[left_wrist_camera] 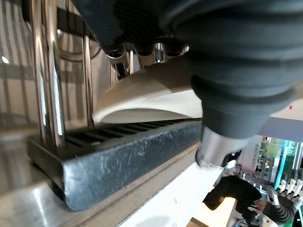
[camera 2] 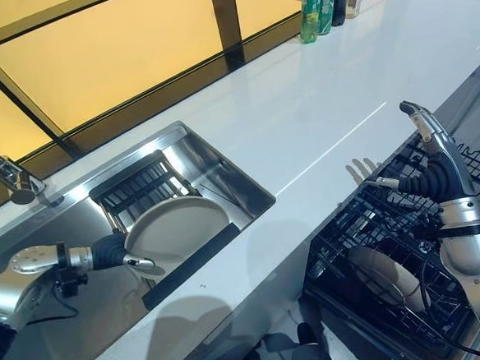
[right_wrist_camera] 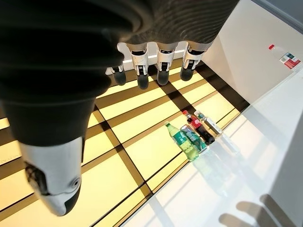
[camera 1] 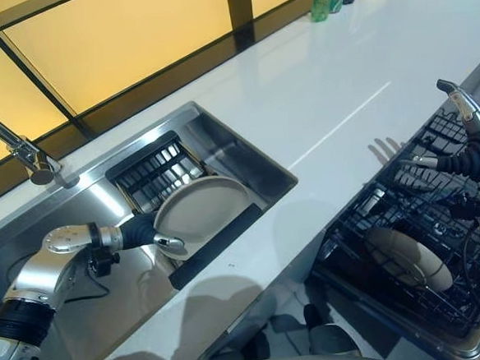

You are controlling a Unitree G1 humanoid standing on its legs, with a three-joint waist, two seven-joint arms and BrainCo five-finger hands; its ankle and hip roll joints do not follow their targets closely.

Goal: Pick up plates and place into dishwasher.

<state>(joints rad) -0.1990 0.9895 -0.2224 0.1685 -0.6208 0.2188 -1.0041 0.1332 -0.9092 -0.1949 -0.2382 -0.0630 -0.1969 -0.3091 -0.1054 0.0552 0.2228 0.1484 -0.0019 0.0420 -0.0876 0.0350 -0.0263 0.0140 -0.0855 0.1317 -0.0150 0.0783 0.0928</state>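
A long white counter (camera 1: 340, 82) runs in front of me, glossy and bare across most of its length, with a steel sink (camera 1: 221, 140) set into it on my left and a wall of amber glass panels (camera 1: 115, 40) in dark frames behind. A tap (camera 1: 24, 150) stands at the sink's far left corner. To my lower right the dishwasher's black wire rack (camera 2: 368, 237) is pulled out below the counter edge.

I count two plates. One plate (camera 1: 199, 214) sits tilted in the sink, leaning on a black slatted drying rack (camera 1: 153, 174) and just behind a black bar (camera 1: 216, 246) along the sink's near edge. My left hand (camera 1: 163, 241) is at this plate's lower left rim, fingers still spread but closing to pinch it. The second plate (camera 2: 387, 277) already stands in the dishwasher rack.

My right hand (camera 2: 424, 163) is raised above that rack with its fingers loose and straight, holding nothing.

At the counter's far end stands a small cluster of bottles (right_wrist_camera: 191, 135); I make out four, two green, one with a red label and one clear.
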